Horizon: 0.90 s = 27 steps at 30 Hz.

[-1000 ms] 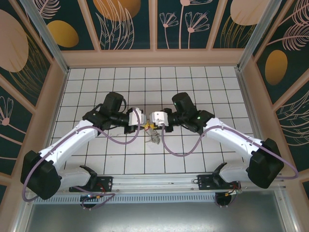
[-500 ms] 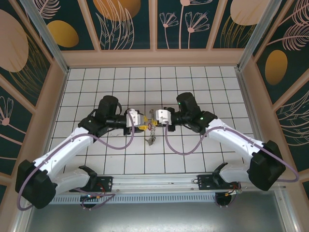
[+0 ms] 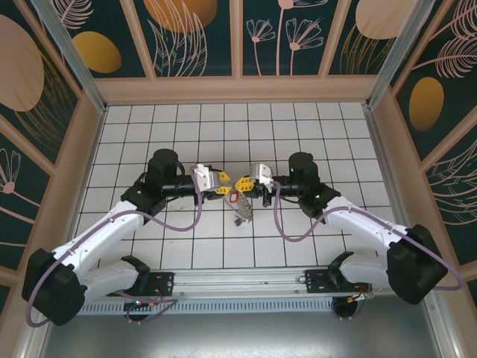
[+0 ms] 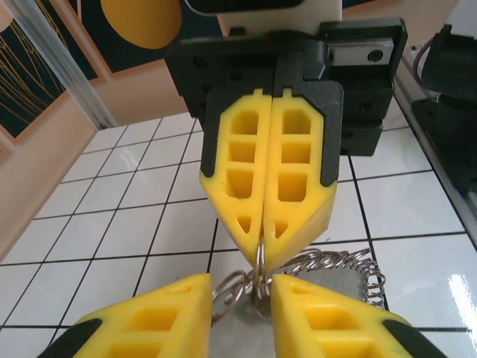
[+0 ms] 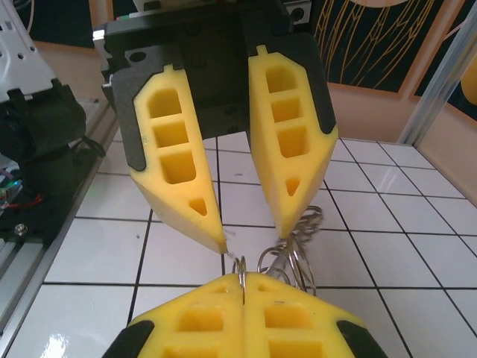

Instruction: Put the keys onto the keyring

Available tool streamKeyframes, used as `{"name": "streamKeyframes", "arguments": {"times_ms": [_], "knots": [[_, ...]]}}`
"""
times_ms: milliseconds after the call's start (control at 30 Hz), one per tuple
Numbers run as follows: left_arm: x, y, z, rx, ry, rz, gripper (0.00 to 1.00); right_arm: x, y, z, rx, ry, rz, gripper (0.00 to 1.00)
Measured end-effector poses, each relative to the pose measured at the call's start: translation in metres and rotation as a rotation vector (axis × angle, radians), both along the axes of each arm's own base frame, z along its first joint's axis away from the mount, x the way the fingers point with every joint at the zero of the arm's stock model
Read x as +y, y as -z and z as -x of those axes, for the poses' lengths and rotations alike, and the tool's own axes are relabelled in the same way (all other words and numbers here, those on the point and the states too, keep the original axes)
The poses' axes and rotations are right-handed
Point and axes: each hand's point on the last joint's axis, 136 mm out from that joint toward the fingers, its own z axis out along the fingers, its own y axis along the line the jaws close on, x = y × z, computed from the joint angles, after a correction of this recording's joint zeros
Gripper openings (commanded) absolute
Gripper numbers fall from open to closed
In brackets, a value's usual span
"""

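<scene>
My right gripper (image 5: 242, 277) is shut on a thin silvery ring of the keyring (image 4: 261, 277), holding it above the tiled floor. From the ring hang more loops, a wire coil (image 4: 363, 270) and a bunch of keys (image 3: 243, 212) with a red tag (image 3: 232, 198). My left gripper (image 4: 240, 287) faces the right one tip to tip. Its yellow fingers (image 4: 153, 317) stand open on either side of the loops, with one tip close beside the held ring. From above, the left gripper (image 3: 222, 188) and right gripper (image 3: 242, 185) meet mid-floor.
The white tiled floor (image 3: 186, 134) is boxed in by tan walls (image 3: 238, 89) at the back and both sides. A metal rail (image 3: 238, 280) with the arm bases runs along the near edge. Purple cables (image 3: 287, 231) loop beside both arms.
The left gripper has opened and the right one has shut on the ring. Both wrists have turned so the yellow fingers face up, and the key bunch now hangs slightly further right.
</scene>
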Motion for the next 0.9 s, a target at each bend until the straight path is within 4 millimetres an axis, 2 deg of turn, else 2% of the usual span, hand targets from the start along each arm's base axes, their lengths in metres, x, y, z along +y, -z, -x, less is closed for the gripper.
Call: {"name": "streamKeyframes", "arguments": {"times_ms": [167,400,533,733,900], "knots": [[-0.001,-0.002,0.001,0.006,0.010,0.015,0.31,0.001,-0.008,-0.001,0.005,0.006,-0.035,0.00],[0.006,0.012,0.010,0.042,-0.012,0.017,0.45,0.000,-0.001,-0.002,0.005,0.010,0.000,0.00],[0.014,0.016,0.016,0.053,-0.056,0.056,0.58,0.000,0.002,-0.002,0.006,0.011,0.011,0.00],[0.017,0.032,0.016,0.107,-0.097,0.091,0.59,0.000,0.002,-0.001,0.007,0.008,0.013,0.00],[0.013,0.034,0.009,0.139,-0.108,0.121,0.59,0.003,-0.002,0.000,-0.002,0.006,0.008,0.00]]}}
